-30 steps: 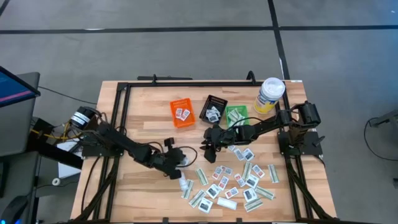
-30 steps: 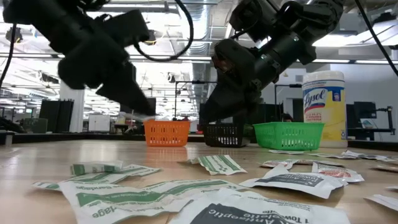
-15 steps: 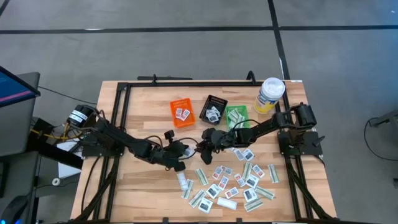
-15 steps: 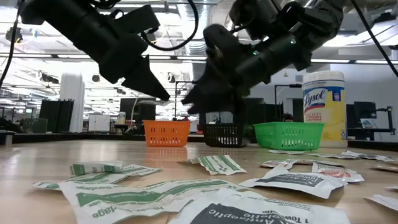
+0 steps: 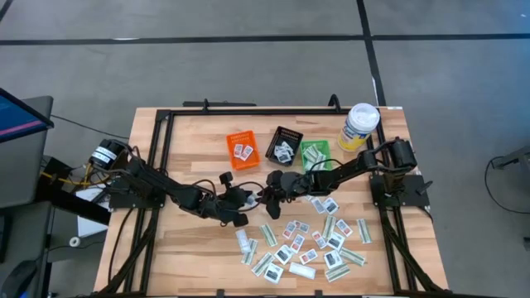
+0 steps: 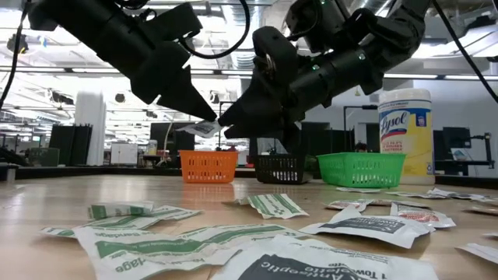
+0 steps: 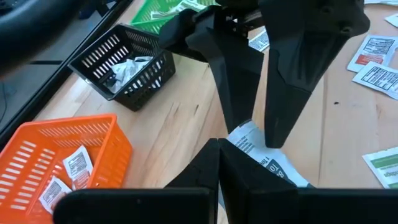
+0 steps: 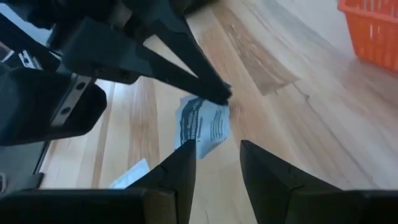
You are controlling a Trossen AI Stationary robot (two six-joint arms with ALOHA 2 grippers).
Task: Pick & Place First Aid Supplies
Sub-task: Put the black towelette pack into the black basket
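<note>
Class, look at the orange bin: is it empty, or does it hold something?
Not empty. The orange bin holds two small white packets lying on its floor, seen in the high and left wrist views.

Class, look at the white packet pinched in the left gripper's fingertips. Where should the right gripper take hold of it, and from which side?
Grip the packet's free edge, the end hanging clear of the left gripper, coming from the side opposite it. The right gripper's fingers are open and already straddle that loose end, and though the packet is bent, pinching across its faces should work.

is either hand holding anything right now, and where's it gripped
The left hand pinches a white packet by its top edge. The open right hand straddles its far end without gripping.
</note>
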